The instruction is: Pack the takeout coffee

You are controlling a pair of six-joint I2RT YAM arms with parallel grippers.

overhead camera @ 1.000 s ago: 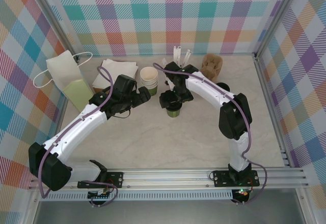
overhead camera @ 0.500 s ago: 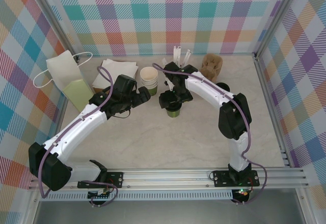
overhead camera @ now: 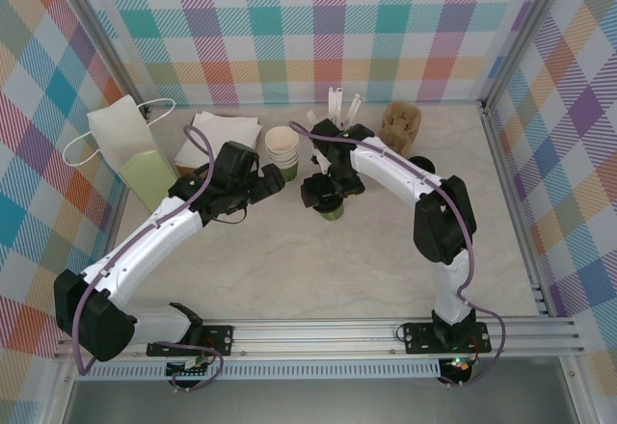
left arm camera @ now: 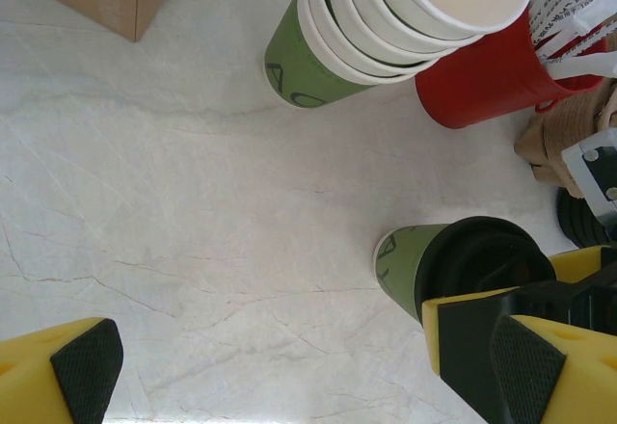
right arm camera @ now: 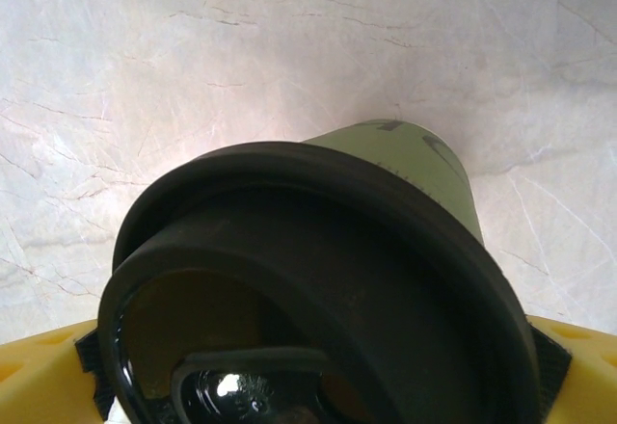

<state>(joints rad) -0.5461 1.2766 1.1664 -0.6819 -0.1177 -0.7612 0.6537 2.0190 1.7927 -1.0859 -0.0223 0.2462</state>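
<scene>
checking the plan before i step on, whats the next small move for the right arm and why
Probably close the jaws of the right gripper on the takeout coffee. They stand open, one on each side of its black lid, and the cup stands upright on the table, so a grip seems due before any lift.

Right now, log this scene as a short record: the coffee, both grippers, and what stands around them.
takeout coffee: upright on the table, black lid on
right gripper: open, one finger either side of the lid; contact cannot be told
left gripper: open, empty, next to the stack of cream cups
red cup: holds white stirrers, beside the cream cups
paper bag: at the table's left edge, apart from the coffee
packed: not yet
</scene>
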